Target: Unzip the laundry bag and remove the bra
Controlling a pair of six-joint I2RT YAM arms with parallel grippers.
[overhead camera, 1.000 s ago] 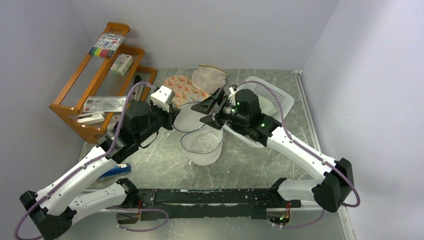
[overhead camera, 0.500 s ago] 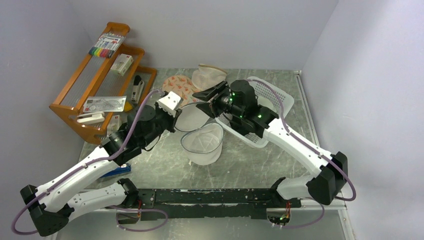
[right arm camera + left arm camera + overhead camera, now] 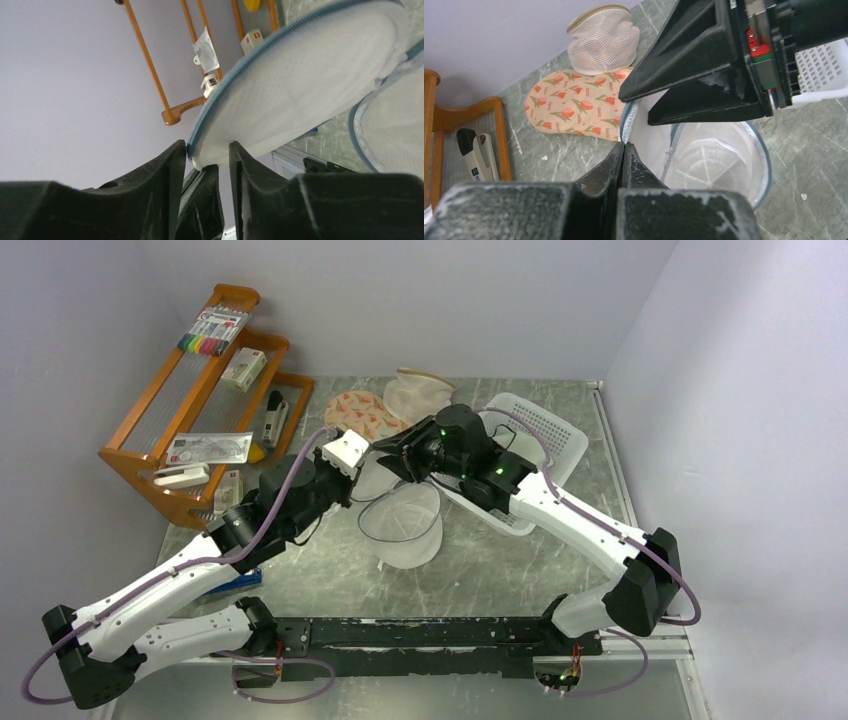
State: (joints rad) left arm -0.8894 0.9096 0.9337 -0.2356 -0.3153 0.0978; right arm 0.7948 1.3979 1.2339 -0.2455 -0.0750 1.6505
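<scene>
White mesh laundry bag (image 3: 405,528) lies unzipped mid-table with its lid lifted, the left gripper (image 3: 624,148) pinched shut on the rim and the right gripper (image 3: 207,148) parted around it; the bag looks empty and no bra shows, so removal seems done.

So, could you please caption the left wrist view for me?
Left tool pinches the rim of the laundry bag; right tool closing on it too.

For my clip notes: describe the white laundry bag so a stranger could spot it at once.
Start at the white plastic basket at the table's far right; the laundry bag sits just left of it, mid-table. It is the round white mesh pouch with a dark zip rim, lying open, unlike the beige mesh pouch and the orange floral pouch behind it.
</scene>
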